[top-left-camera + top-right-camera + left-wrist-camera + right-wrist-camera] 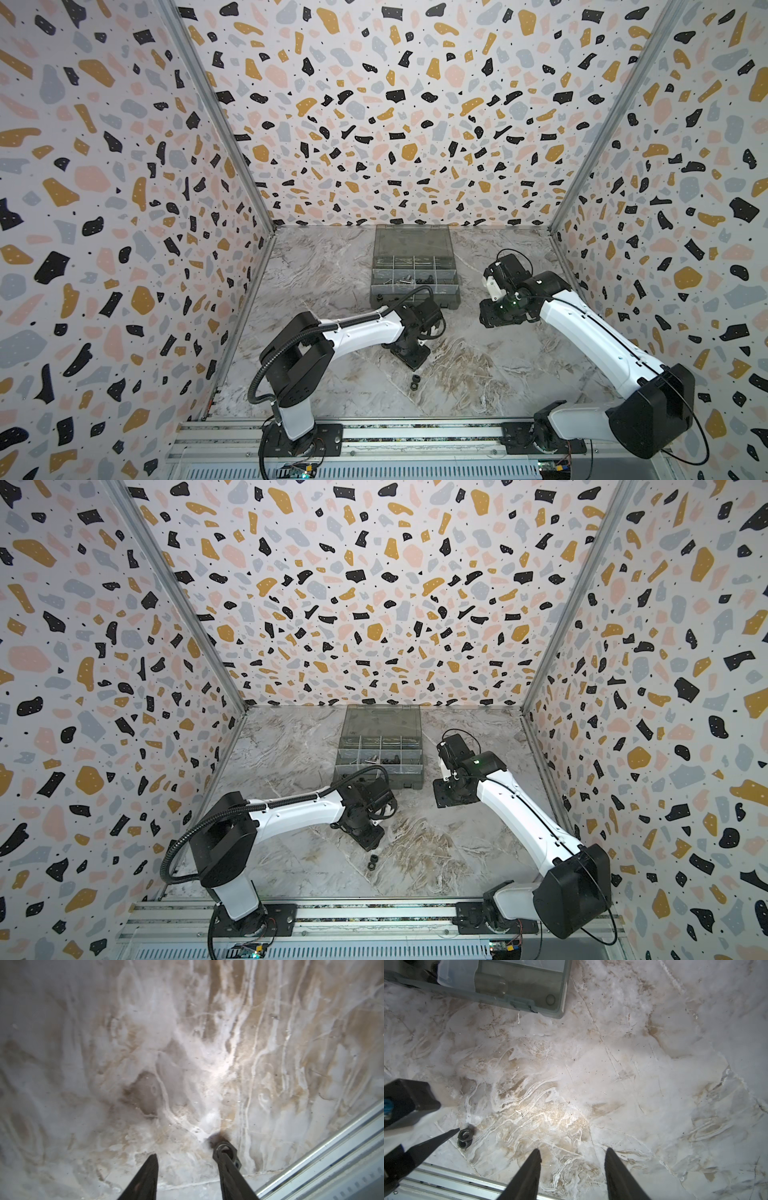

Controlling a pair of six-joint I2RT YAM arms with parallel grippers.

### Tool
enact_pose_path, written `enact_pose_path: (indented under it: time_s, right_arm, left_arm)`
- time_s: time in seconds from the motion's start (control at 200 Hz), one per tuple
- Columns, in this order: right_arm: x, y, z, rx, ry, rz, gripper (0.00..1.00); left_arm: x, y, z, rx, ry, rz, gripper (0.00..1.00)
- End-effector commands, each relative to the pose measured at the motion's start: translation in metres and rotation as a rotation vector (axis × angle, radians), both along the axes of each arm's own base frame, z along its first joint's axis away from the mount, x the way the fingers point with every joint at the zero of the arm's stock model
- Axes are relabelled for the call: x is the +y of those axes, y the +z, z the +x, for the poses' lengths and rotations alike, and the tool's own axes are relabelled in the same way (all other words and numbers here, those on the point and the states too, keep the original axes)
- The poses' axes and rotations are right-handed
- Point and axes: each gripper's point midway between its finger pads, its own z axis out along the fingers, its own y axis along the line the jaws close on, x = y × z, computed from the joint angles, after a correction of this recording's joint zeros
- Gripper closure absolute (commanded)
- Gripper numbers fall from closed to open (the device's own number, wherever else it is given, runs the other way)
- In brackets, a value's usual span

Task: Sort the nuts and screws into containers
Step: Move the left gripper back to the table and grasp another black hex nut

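The step in hand looked like picking up the loose nuts (414,382). Two black hex nuts lay touching each other on the table (498,374), near its front edge and well apart from the organiser box (415,266). The left tool (188,1153) stood low beside them, jaws spread and holding nothing. One fingertip (226,1165) was right at the nearer nut, which sat outside the gap. The right tool (573,1151) hung spread and empty over bare table. Next, I judged, the left tool needed to shift sideways to straddle one nut, close on it, and carry it to a compartment of the box.
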Motion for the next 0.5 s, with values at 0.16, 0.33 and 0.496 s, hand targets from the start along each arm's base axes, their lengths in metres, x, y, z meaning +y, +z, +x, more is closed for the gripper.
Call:
enact_pose_path:
  time_s: [0.16, 0.33, 0.496]
  right_arm:
    - [-0.006, 0.002, -0.020, 0.022, -0.005, -0.001, 0.48]
    - [-0.008, 0.001, -0.024, 0.025, -0.010, -0.002, 0.48]
    - [-0.010, 0.001, -0.026, 0.026, -0.014, -0.008, 0.48]
  left_arm:
    - [-0.004, -0.009, -0.029, 0.093, -0.077, -0.011, 0.51]
    - [0.006, -0.023, -0.036, 0.113, -0.103, 0.065, 0.52]
    - [0.004, -0.027, -0.042, 0.121, -0.119, 0.072, 0.54]
